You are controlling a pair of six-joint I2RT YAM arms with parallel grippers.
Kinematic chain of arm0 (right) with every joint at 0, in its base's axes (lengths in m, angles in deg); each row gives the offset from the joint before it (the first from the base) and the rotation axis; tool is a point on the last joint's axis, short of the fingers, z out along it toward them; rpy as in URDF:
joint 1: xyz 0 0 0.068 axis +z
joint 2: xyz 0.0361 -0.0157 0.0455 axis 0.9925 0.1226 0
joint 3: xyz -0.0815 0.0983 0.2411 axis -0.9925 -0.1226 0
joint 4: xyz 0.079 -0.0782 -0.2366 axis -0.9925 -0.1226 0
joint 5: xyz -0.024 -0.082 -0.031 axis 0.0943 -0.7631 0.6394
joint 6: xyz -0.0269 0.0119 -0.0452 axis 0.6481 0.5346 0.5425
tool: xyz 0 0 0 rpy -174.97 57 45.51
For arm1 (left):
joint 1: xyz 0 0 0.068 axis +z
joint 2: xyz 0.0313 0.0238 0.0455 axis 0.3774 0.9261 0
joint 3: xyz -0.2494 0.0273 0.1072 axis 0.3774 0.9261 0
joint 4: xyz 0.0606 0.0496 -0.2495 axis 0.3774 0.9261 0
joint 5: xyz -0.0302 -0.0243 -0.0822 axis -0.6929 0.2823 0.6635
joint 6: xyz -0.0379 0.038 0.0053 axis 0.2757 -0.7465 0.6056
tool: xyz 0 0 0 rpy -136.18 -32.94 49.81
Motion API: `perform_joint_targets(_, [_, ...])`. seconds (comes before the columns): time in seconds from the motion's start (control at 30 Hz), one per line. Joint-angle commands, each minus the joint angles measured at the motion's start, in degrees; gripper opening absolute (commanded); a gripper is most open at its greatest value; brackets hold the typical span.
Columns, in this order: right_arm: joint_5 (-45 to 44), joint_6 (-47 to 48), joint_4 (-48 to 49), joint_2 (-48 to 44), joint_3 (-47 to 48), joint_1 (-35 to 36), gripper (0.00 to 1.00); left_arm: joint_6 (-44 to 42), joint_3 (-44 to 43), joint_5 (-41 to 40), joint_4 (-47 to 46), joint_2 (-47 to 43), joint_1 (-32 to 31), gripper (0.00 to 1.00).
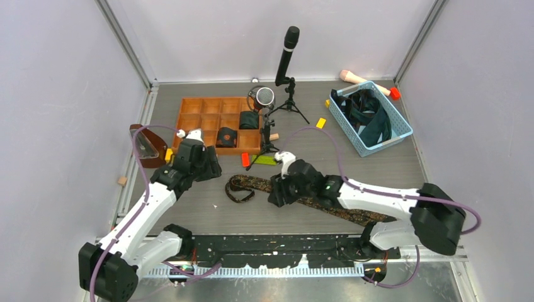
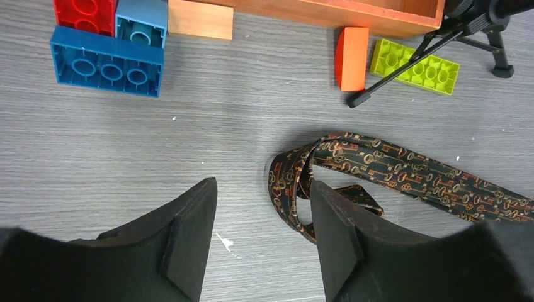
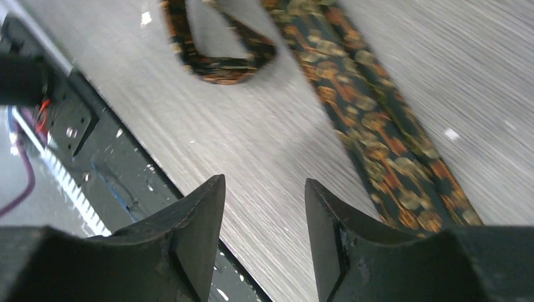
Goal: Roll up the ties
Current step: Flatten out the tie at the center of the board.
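Dark gold-speckled tie (image 3: 378,126) lies just ahead of the gaping right claw (image 3: 264,185).

Even bright light, right wrist view motion-blurred

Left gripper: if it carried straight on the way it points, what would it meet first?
Probably the table, right at the edge of the patterned tie. The open left gripper points down beside the tie's looped end, so one finger may land on the loop first; depth is unclear.

White-shelled arms (image 1: 378,192), black joints (image 1: 441,220), purple cables (image 1: 337,155), black wedge-fingered tools (image 2: 262,184)
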Motion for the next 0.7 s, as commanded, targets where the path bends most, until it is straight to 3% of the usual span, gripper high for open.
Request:
perform_joint_targets(0.0, [7.8, 16.3, 18.3, 4.5, 2.7, 5.4, 0.59, -0.3, -0.5, -1.2, -0.3, -3.0, 0.7, 0.58])
perform_joint_targets(0.1, [10.8, 25.3, 21.3, 9.3, 4.3, 6.7, 0.73, -0.5, -1.0, -1.7, 0.9, -3.8, 0.8, 0.58])
perform_joint_targets(0.27, [13.8, 35.6, 20.4, 16.8, 9.0, 6.9, 0.82, -0.4, -1.3, -1.8, 2.0, -5.7, 0.9, 0.64])
perform_joint_targets(0.53, [15.8, 52.2, 15.2, 23.5, 15.7, 6.8, 0.87, -0.5, -1.4, -1.8, 2.8, -8.2, 1.0, 0.73])
perform_joint_targets(0.67, [18.2, 55.0, 15.5, 25.0, 16.5, 6.1, 0.88, -0.8, -1.2, -1.5, 2.7, -9.1, 1.0, 0.76])
